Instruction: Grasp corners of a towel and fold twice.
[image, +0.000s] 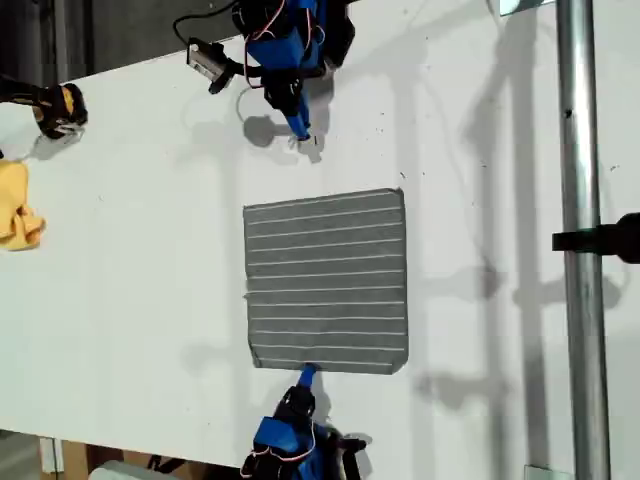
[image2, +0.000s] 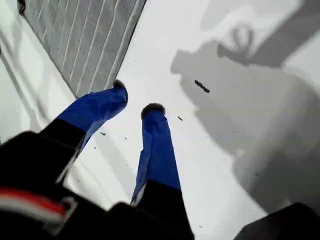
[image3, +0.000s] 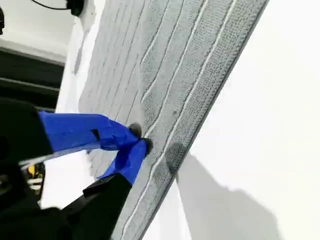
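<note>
Exterior view: towel (image: 326, 281) lies flat and square mid-table (image: 130, 300), grey with thin white stripes. My second gripper (image: 306, 375) sits at the towel's edge nearest the view's bottom, tip touching the hem. My first gripper (image: 300, 130) is near the view's top, over bare table, apart from the towel's far edge. Second wrist view: my second gripper (image3: 139, 141) has its blue fingers (image3: 85, 131) closed together with the tips on the towel (image3: 190, 65) close to its border; cloth bunches a little at the tips, but whether any fabric is actually pinched, can't tell. First wrist view: my first gripper (image2: 136, 100) is partly spread, a clear gap between the fingers (image2: 157, 150), nothing held; a towel (image2: 85, 35) corner lies just beyond one tip, not touching. No containers anywhere. Only the exterior view shows the small yellow cloth (image: 18, 205) at its left edge and a metal pole (image: 580, 240) down its right side; the black-and-yellow object (image: 55, 105) at its upper left also shows in the second wrist view. The first wrist view and the exterior view show small dark specks (image2: 202, 86) on the table.
</note>
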